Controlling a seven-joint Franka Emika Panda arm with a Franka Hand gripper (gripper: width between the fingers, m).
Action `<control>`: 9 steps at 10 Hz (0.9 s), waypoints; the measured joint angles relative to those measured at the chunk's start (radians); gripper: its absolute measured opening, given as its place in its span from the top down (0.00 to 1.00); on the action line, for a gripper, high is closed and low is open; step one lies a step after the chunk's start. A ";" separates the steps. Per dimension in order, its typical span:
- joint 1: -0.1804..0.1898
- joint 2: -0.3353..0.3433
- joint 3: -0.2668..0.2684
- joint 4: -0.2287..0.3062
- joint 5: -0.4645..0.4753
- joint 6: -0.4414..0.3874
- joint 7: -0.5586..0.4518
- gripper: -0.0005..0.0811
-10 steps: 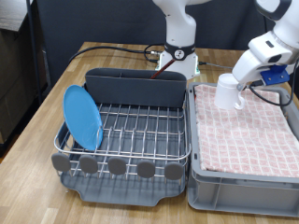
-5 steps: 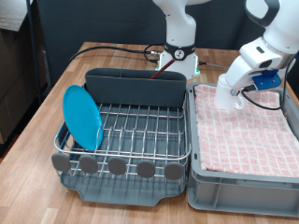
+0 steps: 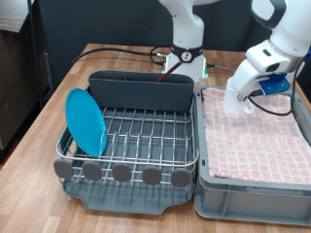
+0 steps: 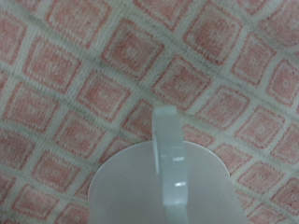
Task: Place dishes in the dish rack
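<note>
Gripper lowered a bit, moved left over pink cloth (image 3: 260, 136). Gripper (image 3: 245, 90) open at mug. Blue plate (image 3: 86, 121) stands in rack (image 3: 131, 146), left side.

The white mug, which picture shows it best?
The wrist view: the white mug fills the frame bottom, rim and handle close up, above the pink checked cloth. The exterior view shows it small, at the gripper.

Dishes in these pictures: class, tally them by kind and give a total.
Plate: 1
Mug: 1
Total: 2
</note>
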 joint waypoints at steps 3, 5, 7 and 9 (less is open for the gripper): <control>0.005 0.001 0.006 0.005 0.000 0.003 0.001 0.01; 0.006 0.006 0.013 0.005 0.000 0.014 0.001 0.01; 0.006 0.018 0.014 0.005 0.000 0.025 0.001 0.01; 0.005 0.027 0.013 0.005 0.002 0.027 0.000 0.01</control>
